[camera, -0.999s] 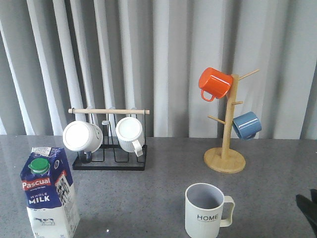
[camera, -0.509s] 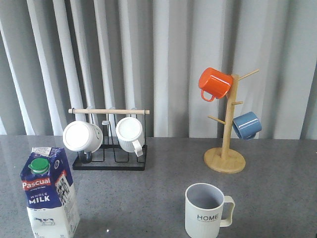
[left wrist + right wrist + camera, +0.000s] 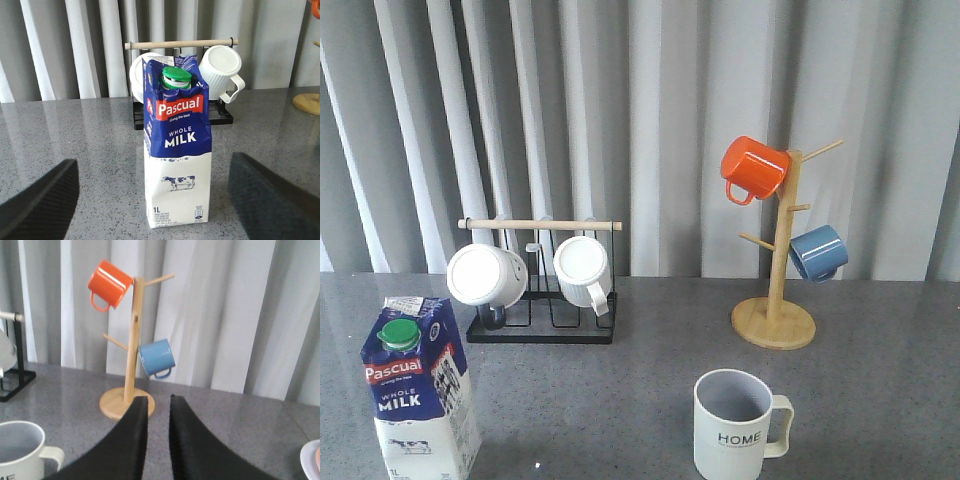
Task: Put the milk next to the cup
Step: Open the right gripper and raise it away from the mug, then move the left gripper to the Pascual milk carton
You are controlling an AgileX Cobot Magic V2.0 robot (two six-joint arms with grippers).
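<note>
The left gripper (image 3: pixel 150 200) is gaping wide in front of the upright milk (image 3: pixel 176 145), presumably lining up a grasp, while the right gripper (image 3: pixel 156 440) is moving along nearly closed, and the cup (image 3: pixel 735 425) is waiting well off at the carton's 3 o'clock.

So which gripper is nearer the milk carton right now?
Left. The left gripper is open, with the milk standing upright ahead of its spread fingers, untouched. The right gripper, nearly closed, faces the wooden mug tree, with the cup off to its side.

Cup (image 3: pixel 20 450) cut off by frame edge
</note>
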